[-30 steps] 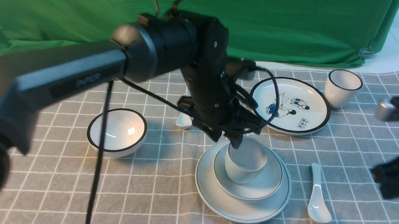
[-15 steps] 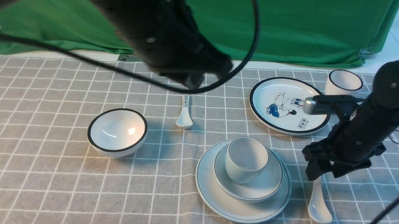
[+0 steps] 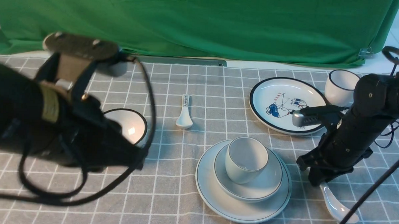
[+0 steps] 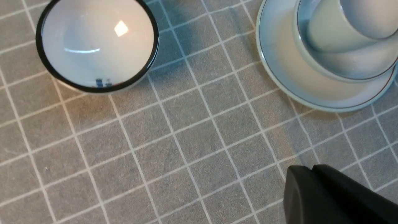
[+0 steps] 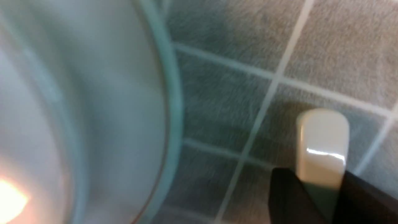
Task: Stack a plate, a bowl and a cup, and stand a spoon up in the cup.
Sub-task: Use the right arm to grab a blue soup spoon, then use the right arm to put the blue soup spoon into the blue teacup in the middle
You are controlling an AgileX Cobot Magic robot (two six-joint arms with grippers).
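The right arm reaches in from the right, its right gripper (image 5: 306, 199) angled down and toward the left, fingertips low over the cloth. Its fingers stand on either side of the handle of the white ceramic spoon (image 3: 337, 204), close to it; whether they grip it firmly cannot be told. The spoon lies to the right of the plate, its long axis slanting, the handle end pointing far and left into the fingers, the bowl end near and right.

The left arm is at the left, its wrist hiding part of the black-rimmed bowl (image 3: 127, 122); the left gripper (image 4: 312, 169) is closed and empty.

The thin-rimmed white cup (image 3: 247, 160) sits in the shallow white bowl (image 3: 230, 184), which rests on the large white plate (image 3: 242, 213). The cup tilts, its mouth facing up and somewhat toward the near right.
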